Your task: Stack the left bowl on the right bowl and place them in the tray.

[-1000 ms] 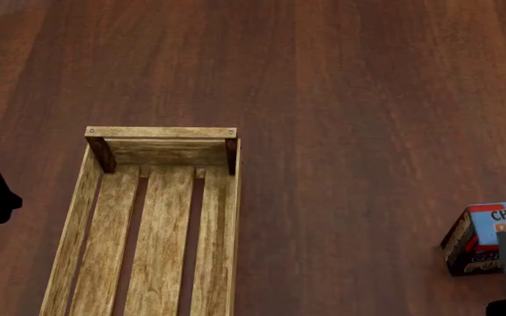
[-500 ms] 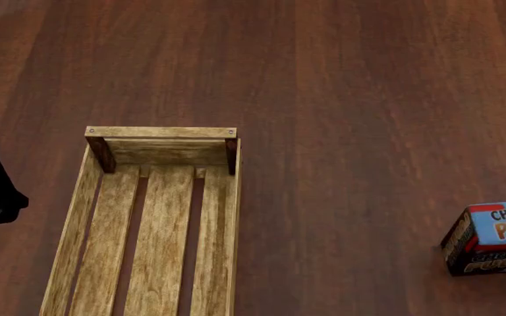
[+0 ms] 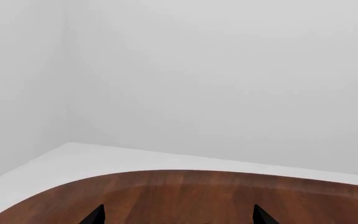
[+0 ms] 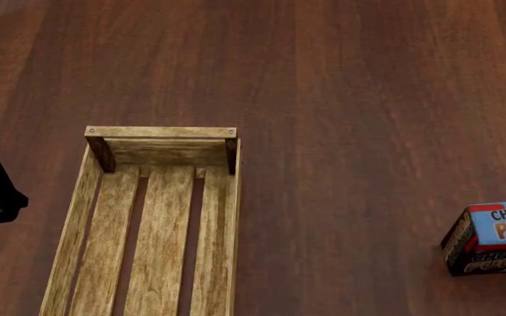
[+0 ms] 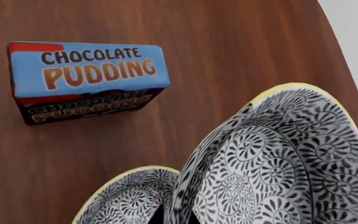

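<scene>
My tray (image 4: 152, 230) holds nothing; its slatted bottom is bare, and its long axis runs from its far end wall toward me. The chocolate pudding box (image 4: 490, 237) lies on the desk (image 4: 358, 99) well off the tray's right side, with open wood between them. In my right wrist view a patterned bowl (image 5: 278, 163) tilts steeply over a second bowl (image 5: 129, 198), both near that box; whether my right claw grips it, I cannot tell. My left claw's fingertips (image 3: 95, 215) stand apart, holding nothing, near the desk's curved edge.
</scene>
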Motion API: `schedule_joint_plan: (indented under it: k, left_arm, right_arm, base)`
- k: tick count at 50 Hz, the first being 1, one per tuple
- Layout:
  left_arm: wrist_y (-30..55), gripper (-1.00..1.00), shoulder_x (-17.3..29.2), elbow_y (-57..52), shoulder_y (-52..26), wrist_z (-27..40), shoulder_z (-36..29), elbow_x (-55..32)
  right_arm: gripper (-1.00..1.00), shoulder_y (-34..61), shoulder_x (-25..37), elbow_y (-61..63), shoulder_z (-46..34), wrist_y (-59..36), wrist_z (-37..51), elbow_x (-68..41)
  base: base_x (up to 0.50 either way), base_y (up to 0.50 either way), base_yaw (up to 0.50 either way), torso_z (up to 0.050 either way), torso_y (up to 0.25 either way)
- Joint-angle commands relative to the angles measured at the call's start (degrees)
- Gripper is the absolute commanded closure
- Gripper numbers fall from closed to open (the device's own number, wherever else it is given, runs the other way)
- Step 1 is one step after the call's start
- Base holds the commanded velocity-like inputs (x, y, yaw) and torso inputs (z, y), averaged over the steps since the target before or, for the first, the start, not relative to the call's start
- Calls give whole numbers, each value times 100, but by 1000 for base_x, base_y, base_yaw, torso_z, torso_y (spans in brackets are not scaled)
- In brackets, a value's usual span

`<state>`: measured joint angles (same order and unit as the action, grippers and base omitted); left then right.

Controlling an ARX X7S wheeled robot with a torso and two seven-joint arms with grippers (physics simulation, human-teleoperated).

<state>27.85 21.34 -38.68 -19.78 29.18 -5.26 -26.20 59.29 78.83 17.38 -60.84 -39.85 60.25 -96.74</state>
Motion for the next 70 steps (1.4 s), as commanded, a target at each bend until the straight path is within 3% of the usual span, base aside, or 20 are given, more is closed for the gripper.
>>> schedule_joint_plan:
  k: [1,70]
  left_arm:
    - [-22,-100,9,28,-11,10,-19,-2]
    - [-91,-100,94,75,-11,108,-144,-5]
  right_arm:
    - [100,-80,25,-22,-41,159,24,59]
    - [100,-1230,-649,-848,-541,1328,-803,444]
  base:
    - [0,0,0,0,0]
    - [0,0,0,0,0]
